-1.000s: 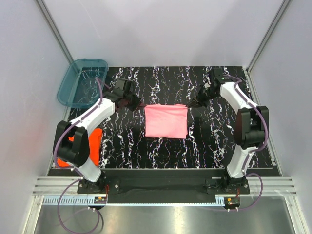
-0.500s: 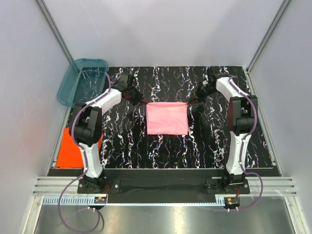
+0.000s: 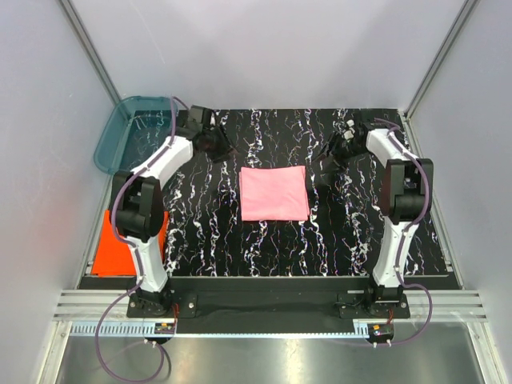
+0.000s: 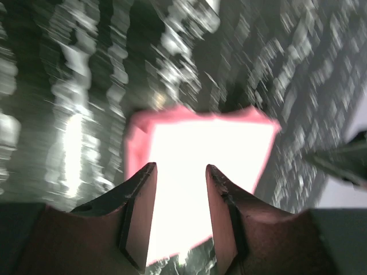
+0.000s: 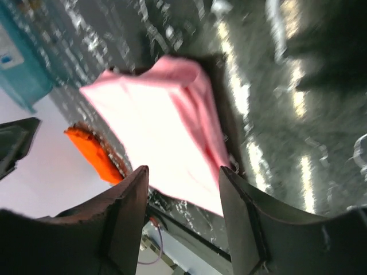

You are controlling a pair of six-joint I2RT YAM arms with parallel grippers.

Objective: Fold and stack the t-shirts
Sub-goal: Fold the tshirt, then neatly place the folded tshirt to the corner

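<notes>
Withdrawn, left gripper (image 4: 180, 167) and right gripper (image 5: 183, 169) flank the pink t-shirt (image 3: 274, 194).

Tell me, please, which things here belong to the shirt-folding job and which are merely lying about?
Belong to the job:
- pink t-shirt, folded, in the middle of the table
- orange-red t-shirt, at the table's left edge

Just lying about:
- teal plastic tub, at the far left corner
</notes>
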